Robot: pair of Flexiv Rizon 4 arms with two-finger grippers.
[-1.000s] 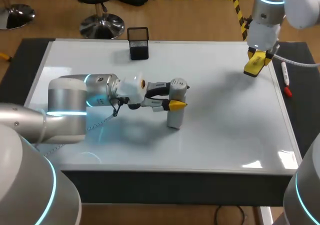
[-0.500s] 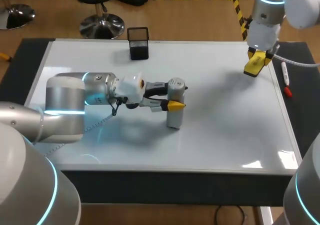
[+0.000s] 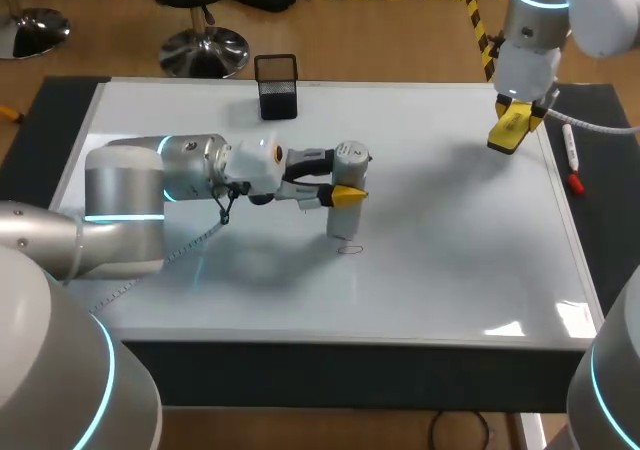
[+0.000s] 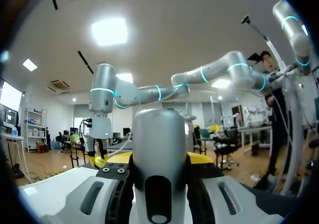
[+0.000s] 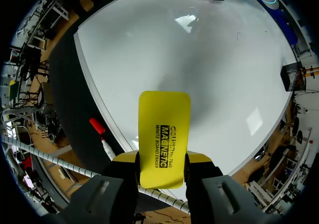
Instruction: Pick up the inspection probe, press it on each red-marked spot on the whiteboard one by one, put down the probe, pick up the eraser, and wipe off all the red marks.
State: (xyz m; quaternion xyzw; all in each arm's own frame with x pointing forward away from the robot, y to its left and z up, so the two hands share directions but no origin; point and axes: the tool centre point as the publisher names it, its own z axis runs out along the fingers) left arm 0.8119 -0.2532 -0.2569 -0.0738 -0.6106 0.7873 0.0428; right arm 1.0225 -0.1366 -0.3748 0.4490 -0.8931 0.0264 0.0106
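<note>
Whiteboard [image 3: 450, 260]: mesh cup [image 3: 277, 88] at far edge, marker [image 3: 570, 151] beyond right edge; probe [image 3: 345, 222] — upright, mid-board, clamped by left fingers [image 3: 344, 182]; eraser [image 3: 507, 130] — above far right corner, clamped by right fingers [image 3: 517, 110].

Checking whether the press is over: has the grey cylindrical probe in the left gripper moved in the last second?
Yes. The grey cylindrical probe has shifted toward the black mesh cup, uncovering a small mark on the whiteboard.

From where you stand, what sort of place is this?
Probably a robot test lab: a whiteboard lies flat as the worktop, my left gripper holds a probe, my right gripper holds a yellow eraser.
</note>
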